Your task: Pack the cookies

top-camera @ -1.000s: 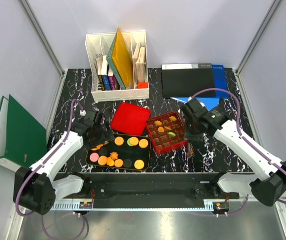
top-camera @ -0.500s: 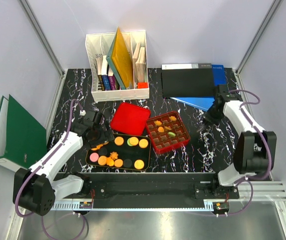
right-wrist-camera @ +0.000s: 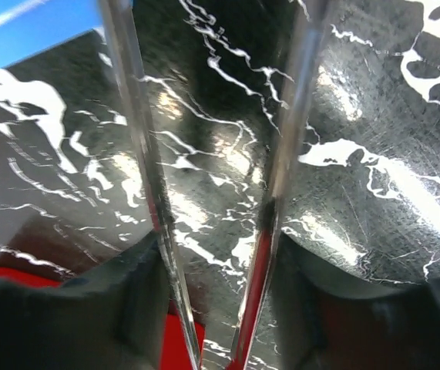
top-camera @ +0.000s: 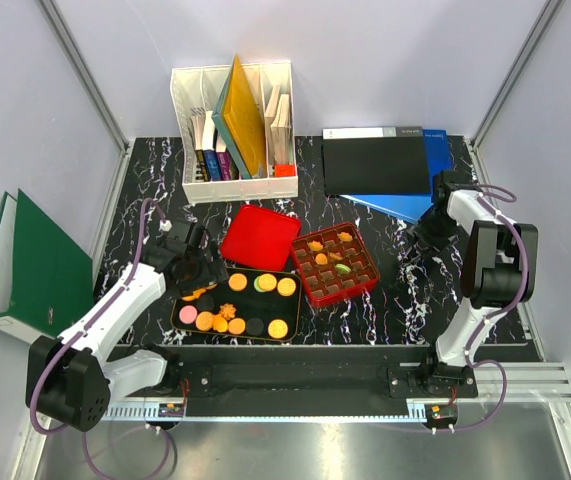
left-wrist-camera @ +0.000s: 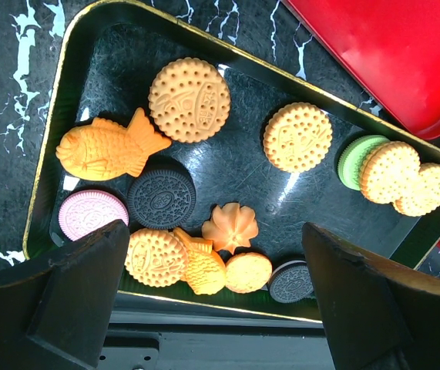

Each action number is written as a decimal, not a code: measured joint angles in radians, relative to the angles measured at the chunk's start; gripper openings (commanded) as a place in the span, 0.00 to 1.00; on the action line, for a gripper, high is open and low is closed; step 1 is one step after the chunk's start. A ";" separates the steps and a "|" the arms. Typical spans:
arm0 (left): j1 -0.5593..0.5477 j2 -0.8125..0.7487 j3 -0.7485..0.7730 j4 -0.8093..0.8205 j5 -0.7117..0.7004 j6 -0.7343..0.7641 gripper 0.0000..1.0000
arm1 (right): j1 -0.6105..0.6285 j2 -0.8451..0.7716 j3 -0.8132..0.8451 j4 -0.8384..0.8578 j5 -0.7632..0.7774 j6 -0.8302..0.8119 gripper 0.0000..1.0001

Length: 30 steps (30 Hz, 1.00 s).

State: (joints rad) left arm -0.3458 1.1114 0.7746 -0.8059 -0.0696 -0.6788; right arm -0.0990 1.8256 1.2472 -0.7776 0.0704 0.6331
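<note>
While about four cookies are sitting in the one red tin near the table's centre, thirteen are waiting on the one black tray at seven o'clock, so packing is barely beginning. One lid is lying at the tin's ten o'clock. The left gripper is hovering wide open over the tray. The right gripper, at three o'clock, is standing parted and holding tongs.

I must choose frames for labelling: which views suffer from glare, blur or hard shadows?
Left wrist view: the cookies are sharp, with only a small glare patch on the black tray. Right wrist view: very close and soft, with strong white reflections on the marble table, and the tongs' arms show as shiny streaks. Top view: evenly lit, sharp, with soft shadows.
</note>
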 measured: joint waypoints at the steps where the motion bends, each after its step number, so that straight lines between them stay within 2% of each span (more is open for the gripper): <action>1: 0.000 0.000 0.000 0.000 0.000 0.000 0.97 | 0.000 0.003 -0.003 -0.001 0.001 -0.001 0.65; 2: 0.000 0.000 0.000 0.000 0.000 0.000 0.97 | 0.000 0.005 -0.008 -0.002 0.002 -0.006 0.69; 5: 0.000 0.001 0.000 0.000 0.000 0.001 0.97 | 0.000 0.005 -0.018 -0.005 0.023 -0.010 0.95; 6: 0.000 0.001 0.000 0.000 0.000 0.000 0.98 | 0.000 0.005 -0.019 -0.006 0.029 -0.011 1.00; 14: 0.000 -0.014 -0.005 0.017 0.027 0.009 0.99 | 0.000 -0.049 -0.033 -0.013 0.071 -0.013 1.00; 20: 0.000 -0.050 -0.011 0.021 0.037 0.016 0.99 | 0.012 -0.260 -0.071 0.002 0.045 0.005 1.00; 25: 0.000 -0.045 -0.009 0.023 0.040 0.015 0.99 | 0.112 -0.468 -0.069 0.074 -0.048 -0.007 1.00; 30: 0.000 0.043 0.079 0.021 0.040 -0.011 0.99 | 0.248 -0.471 -0.043 0.132 -0.181 -0.063 0.98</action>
State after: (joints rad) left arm -0.3458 1.1549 0.8532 -0.7849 -0.0299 -0.6899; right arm 0.1490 1.3548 1.2037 -0.6460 -0.1104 0.5697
